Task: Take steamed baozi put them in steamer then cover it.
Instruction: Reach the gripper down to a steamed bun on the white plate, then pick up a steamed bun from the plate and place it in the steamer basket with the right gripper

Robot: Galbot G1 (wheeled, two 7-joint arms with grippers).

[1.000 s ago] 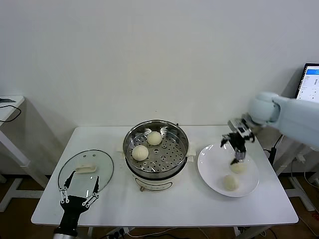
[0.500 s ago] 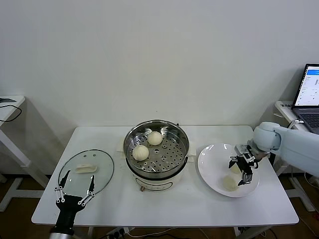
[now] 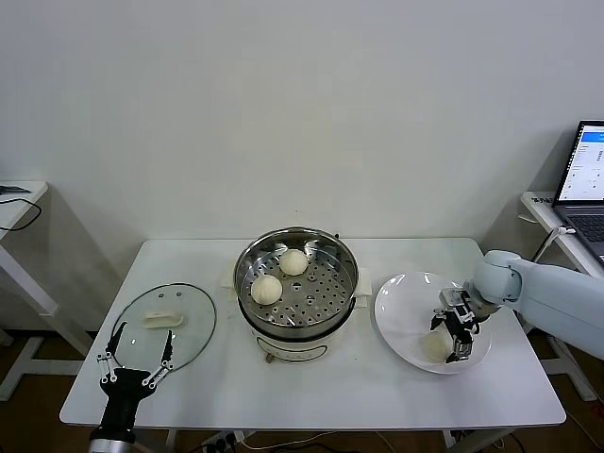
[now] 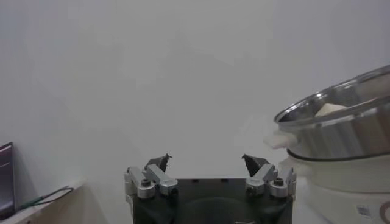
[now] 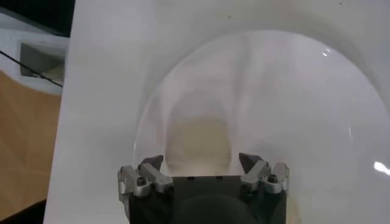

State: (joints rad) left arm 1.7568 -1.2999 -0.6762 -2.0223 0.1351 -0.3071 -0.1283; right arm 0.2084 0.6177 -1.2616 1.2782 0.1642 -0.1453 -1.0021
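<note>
Right wrist view: right pincer [image 5: 201,163] stands apart astride a baozi [image 5: 199,139] on the plate [image 5: 317,91]; soft, light dough; grip its sides gently.

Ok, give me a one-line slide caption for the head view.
Right gripper lowers open jaws over a baozi on the plate; two baozi already sit in the steamer.

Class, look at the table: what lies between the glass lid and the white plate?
In the head view, the steamer stands between the lid and the plate, with two buns inside it.
</note>
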